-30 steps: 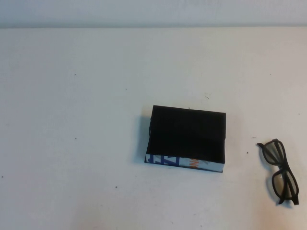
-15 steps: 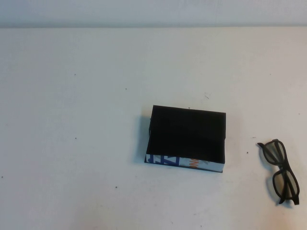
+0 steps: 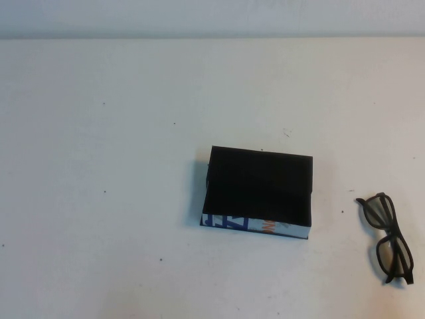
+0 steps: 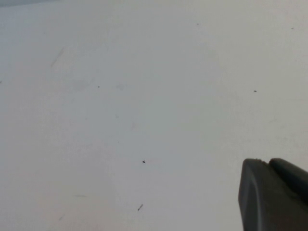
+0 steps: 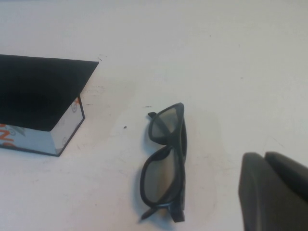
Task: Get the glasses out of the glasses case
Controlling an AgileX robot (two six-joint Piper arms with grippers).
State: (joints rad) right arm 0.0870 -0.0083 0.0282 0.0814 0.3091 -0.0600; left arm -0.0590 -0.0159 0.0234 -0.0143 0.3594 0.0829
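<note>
Black glasses (image 3: 388, 238) lie on the white surface (image 3: 99, 166) well right of the glasses case (image 3: 257, 193), exactly as a second ago; nothing has shifted. My left claw (image 4: 274, 195) and right claw (image 5: 274, 192) show only partly; I cannot tell their spread.

Two obstructions are noted on the white table (image 3: 99, 166): the open glasses case (image 3: 259, 193) right of centre in the high view, and the glasses (image 3: 388, 238) lying at the lower right edge, well apart from it. The strip between them and the left half are left unobstructed. The left gripper (image 4: 274, 197) and right gripper (image 5: 274, 192) are seen only at wrist-view corners, the right beside the glasses.
</note>
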